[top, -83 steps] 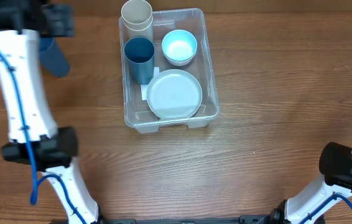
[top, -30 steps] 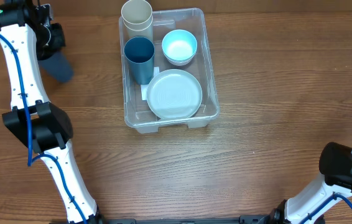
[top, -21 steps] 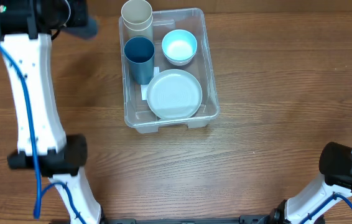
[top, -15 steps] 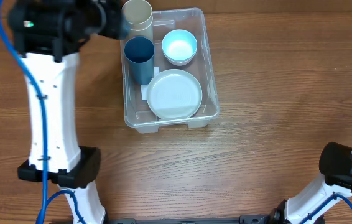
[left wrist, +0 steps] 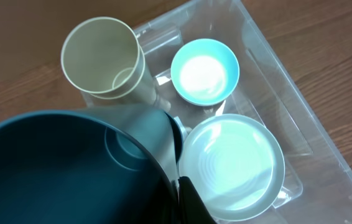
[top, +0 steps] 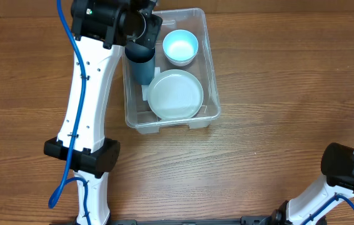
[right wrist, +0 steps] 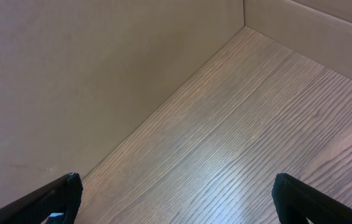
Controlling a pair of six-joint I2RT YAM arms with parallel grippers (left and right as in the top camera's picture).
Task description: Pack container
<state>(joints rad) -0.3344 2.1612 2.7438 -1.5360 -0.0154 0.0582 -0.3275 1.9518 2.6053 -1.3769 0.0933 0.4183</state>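
Observation:
The clear container [top: 209, 69] stands at the back middle of the table. Inside it are a light blue bowl [top: 180, 47], a white plate [top: 176, 94] and a dark blue cup [top: 142, 67]. My left gripper [top: 141, 28] hovers over the container's back left corner and hides the cream cup there. In the left wrist view it [left wrist: 177, 202] is shut on the wall of another dark blue cup [left wrist: 70, 168], above the cream cup [left wrist: 101, 59], the bowl [left wrist: 204, 71] and the plate [left wrist: 232, 165]. My right gripper [right wrist: 185, 205] is open with nothing in it, far from the container.
The right arm's base [top: 352, 172] sits at the front right corner. The right wrist view holds only wooden tabletop [right wrist: 244, 124] and a cardboard wall [right wrist: 89, 74]. The left arm [top: 89, 94] stretches along the container's left side.
My left arm has swung right from the table's left side, carrying the dark blue cup over the container's back left corner. The right arm has not moved.

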